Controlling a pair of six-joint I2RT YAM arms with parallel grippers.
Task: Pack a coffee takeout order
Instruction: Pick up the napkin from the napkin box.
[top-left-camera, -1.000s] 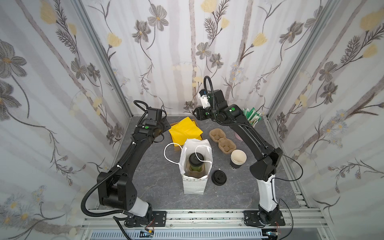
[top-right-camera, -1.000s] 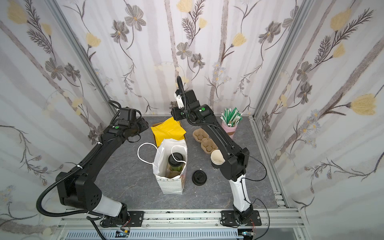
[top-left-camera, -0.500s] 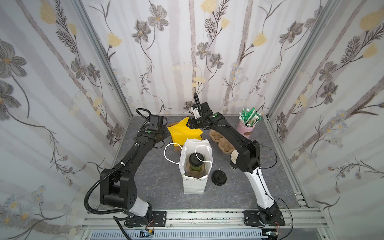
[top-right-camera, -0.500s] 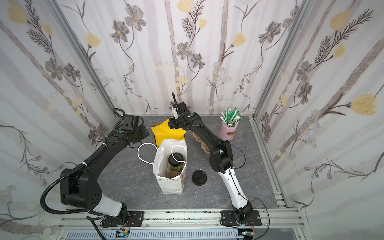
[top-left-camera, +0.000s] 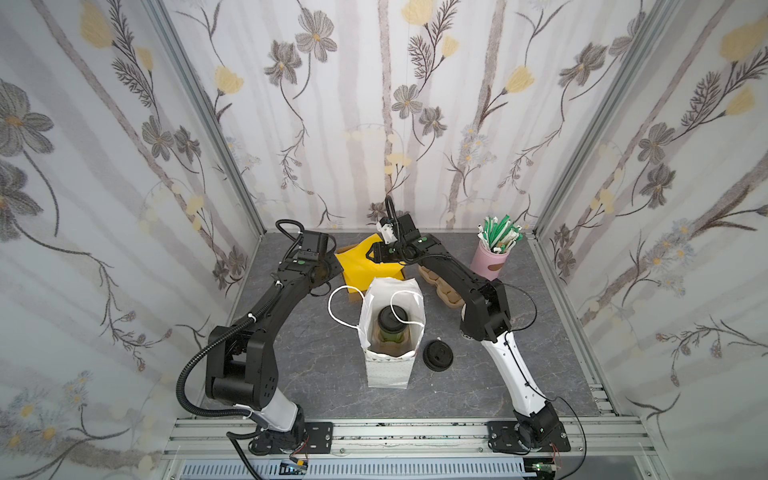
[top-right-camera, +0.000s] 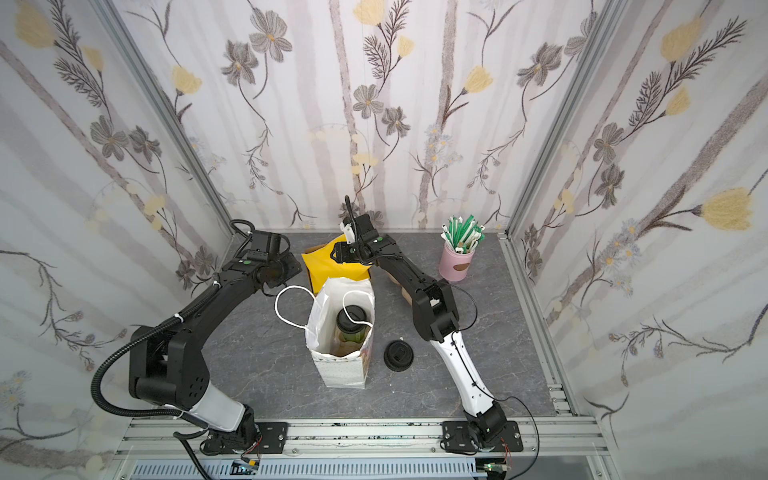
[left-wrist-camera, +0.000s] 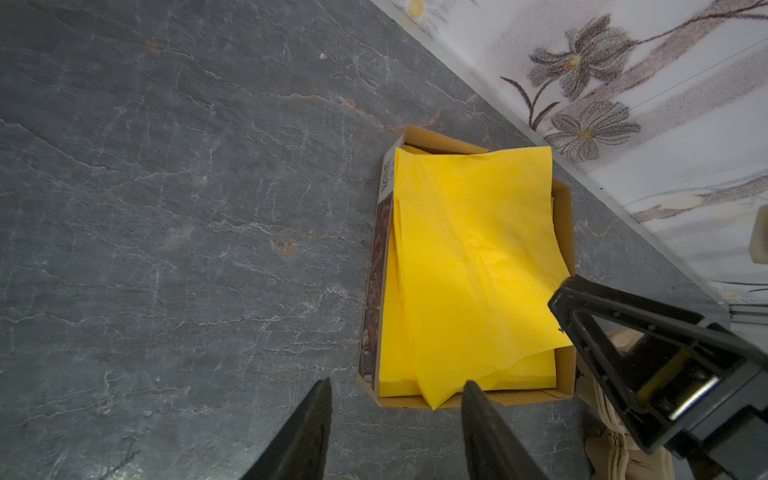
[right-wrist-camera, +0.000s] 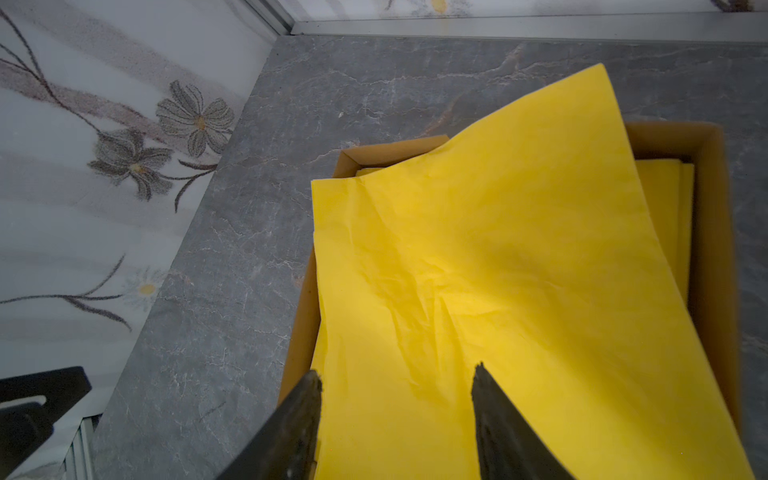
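Napkin pickup looks to be the step in hand. The small green paper cup with its round black plastic lid (top-left-camera: 390, 322) already stands upright inside the white paper carrier bag (top-left-camera: 386, 374) at mid-table. The thin bright yellow paper napkin (right-wrist-camera: 498, 270) lies as the top sheet of a stack in an open brown cardboard box (right-wrist-camera: 715, 249) near the back wall, behind the bag. That sheet sits askew and creased, with one corner riding up over the box rim. The right gripper (right-wrist-camera: 397, 374) hovers directly over it, jaws spread and nothing pinched between them; whether its tips touch the paper cannot be told. The left gripper (left-wrist-camera: 397, 382) hangs at the box's near wall, likewise released and empty, its jaws straddling bare grey stone-look table (left-wrist-camera: 166, 249) and a box corner. The next move likely calls for the right claw to settle onto the loose sheet, close on that one layer only, lift it clear and carry it to the bag. Trouble could come from lower sheets clinging, from a bag mouth already half filled by the cup, and from two arms crowding one box. A loose black plastic lid (top-left-camera: 437, 354) lies just beside the bag. A brown pulp cup carrier (top-left-camera: 448, 294) is partly hidden under the right arm, and a pink holder of green-and-white straws (top-left-camera: 489, 259) stands well apart in the far corner.
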